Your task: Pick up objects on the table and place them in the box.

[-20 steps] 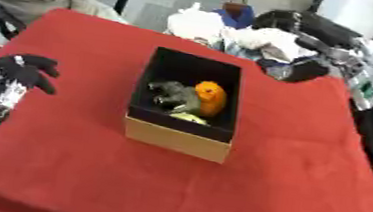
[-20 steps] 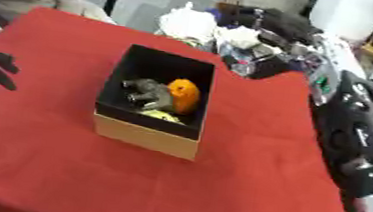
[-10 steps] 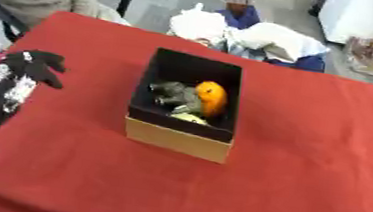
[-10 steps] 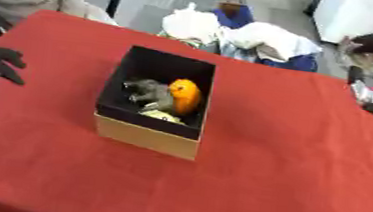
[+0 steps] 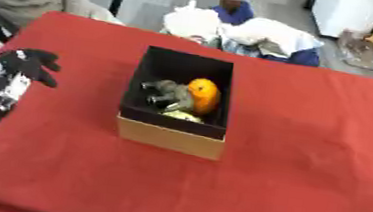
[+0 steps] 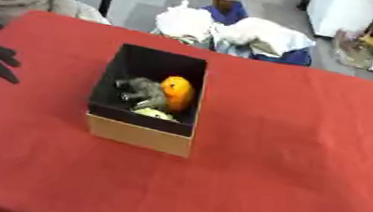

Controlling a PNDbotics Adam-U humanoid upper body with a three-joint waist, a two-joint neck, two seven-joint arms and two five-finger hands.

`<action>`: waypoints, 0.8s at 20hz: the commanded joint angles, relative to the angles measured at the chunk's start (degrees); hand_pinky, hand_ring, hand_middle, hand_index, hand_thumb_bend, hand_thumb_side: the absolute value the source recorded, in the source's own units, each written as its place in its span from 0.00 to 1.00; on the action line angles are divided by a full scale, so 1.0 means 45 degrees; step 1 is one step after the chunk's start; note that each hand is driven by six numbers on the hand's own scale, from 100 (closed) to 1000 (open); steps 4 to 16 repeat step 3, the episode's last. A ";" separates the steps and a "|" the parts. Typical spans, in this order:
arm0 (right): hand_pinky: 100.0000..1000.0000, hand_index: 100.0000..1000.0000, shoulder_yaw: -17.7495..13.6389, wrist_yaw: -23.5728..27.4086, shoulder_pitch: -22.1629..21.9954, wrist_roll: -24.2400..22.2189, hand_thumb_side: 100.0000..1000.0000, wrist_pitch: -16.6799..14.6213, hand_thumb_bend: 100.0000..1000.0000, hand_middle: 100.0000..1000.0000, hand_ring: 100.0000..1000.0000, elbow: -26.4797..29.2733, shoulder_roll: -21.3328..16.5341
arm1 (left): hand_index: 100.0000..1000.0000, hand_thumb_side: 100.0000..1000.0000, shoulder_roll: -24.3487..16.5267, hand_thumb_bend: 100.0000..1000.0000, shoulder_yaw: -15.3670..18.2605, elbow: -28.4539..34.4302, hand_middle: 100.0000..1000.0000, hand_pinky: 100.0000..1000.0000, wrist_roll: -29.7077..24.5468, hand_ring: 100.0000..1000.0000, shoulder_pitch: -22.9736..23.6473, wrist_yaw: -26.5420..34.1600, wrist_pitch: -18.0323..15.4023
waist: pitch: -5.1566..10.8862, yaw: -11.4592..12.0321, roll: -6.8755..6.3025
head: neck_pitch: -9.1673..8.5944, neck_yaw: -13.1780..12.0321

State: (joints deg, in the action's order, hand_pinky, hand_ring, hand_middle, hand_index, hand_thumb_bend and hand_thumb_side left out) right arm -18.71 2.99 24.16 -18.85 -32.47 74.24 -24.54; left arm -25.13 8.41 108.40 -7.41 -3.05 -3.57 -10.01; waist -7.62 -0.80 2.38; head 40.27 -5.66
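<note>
The worktop (image 5: 307,157) is covered in red cloth and fills most of both views. No loose object shows anywhere on the cloth. Beyond the far edge lies a heap of white and blue fabric (image 5: 251,35), off the worktop.

The box (image 5: 175,108), black inside with tan cardboard walls, stands a little left of centre, well apart from every edge. Inside it, towards the near right, sit an orange rounded object (image 5: 203,95), a grey-green figure (image 5: 166,94) just left of it and touching it, and something pale yellow-green (image 5: 185,116) at the near wall.

The left hand (image 5: 26,59) hovers over the left side of the worktop, well apart from the box. Its dark fingers are loosely bent and hold nothing. The right hand shows in neither view.

By the look of it, the placing work is at or near its end. The step in hand is best done as a check: scan the cloth right to the near corners for anything small before calling it finished. If another object turns up, the left hand should approach from above with fingers spread, and lower it into the free far half of the box so it does not knock the orange piece.
</note>
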 commanded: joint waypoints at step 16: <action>0.79 0.83 -0.0710 0.0392 -0.0613 0.0101 0.63 0.0622 0.00 0.71 0.65 0.0934 0.0290 | 0.74 0.85 -0.0128 0.09 0.0144 0.0124 0.55 0.57 0.0001 0.48 -0.0044 -0.0096 -0.0053 | 0.0098 -0.0042 -0.0018 | 0.0484 0.0880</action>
